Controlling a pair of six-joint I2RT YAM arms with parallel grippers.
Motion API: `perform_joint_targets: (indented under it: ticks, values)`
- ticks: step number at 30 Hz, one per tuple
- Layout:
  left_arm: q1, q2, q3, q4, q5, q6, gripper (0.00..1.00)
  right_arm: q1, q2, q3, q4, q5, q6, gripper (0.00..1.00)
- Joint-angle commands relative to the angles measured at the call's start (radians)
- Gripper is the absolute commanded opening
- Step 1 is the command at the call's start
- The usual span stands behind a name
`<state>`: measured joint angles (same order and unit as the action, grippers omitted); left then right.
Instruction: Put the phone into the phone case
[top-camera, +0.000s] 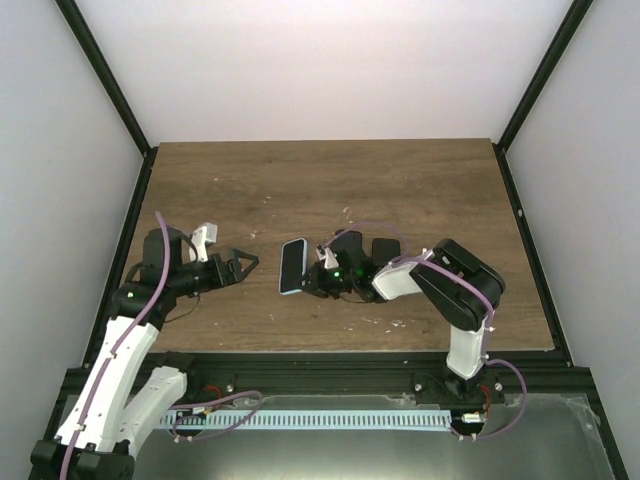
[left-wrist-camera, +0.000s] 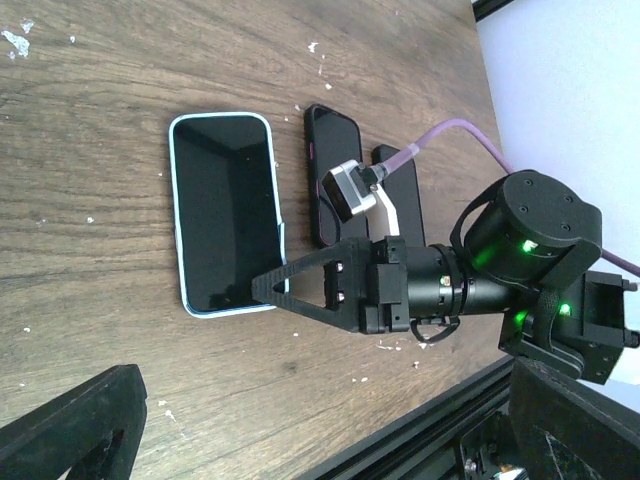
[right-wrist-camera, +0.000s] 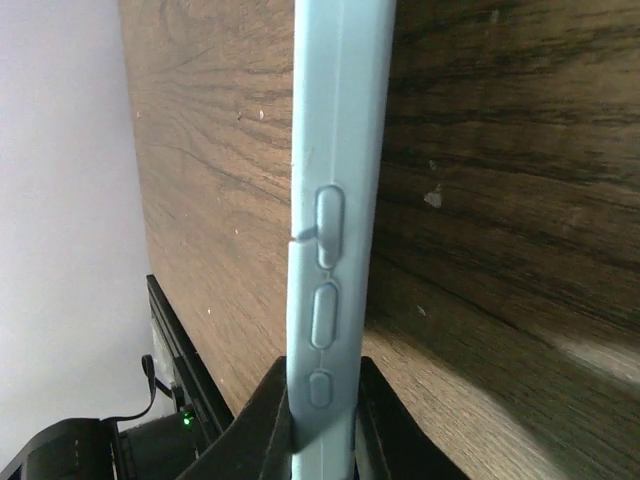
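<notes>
The light-blue phone case (top-camera: 292, 267) is held up off the wooden table; its inside looks dark in the left wrist view (left-wrist-camera: 225, 225). A black phone (top-camera: 347, 246) lies just right of it, also seen in the left wrist view (left-wrist-camera: 335, 185). My right gripper (top-camera: 310, 284) is shut on the case's near right edge; the right wrist view shows the case's side with its buttons (right-wrist-camera: 326, 230) pinched between the gripper (right-wrist-camera: 322, 390). My left gripper (top-camera: 240, 268) is open and empty, left of the case. Both of its fingers (left-wrist-camera: 70, 420) show in its own view.
A second dark flat object (top-camera: 383, 248) lies right of the phone, also in the left wrist view (left-wrist-camera: 400, 195). The right arm's purple cable (left-wrist-camera: 450, 135) runs over them. The table's black front rail (left-wrist-camera: 420, 430) is close to the case.
</notes>
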<state>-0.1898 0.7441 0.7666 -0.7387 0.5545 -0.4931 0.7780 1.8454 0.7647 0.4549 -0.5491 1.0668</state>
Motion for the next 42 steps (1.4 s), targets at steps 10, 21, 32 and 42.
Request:
perform_joint_targets:
  ticks: [10, 21, 32, 42]
  values:
    - [0.001, -0.037, 0.009, -0.021, -0.022, 0.003, 1.0, -0.015, -0.026, 0.049, -0.021, 0.037, -0.015, 0.35]
    - [0.002, -0.042, 0.026, -0.006, -0.053, -0.035, 1.0, -0.016, -0.179, 0.018, -0.195, 0.128, -0.077, 0.8]
    - [0.002, -0.059, 0.072, 0.004, -0.102, -0.056, 1.0, -0.015, -0.434, 0.001, -0.424, 0.285, -0.198, 1.0]
    - [0.002, -0.066, 0.177, -0.016, -0.128, -0.036, 1.0, -0.016, -0.816, 0.046, -0.724, 0.499, -0.315, 1.0]
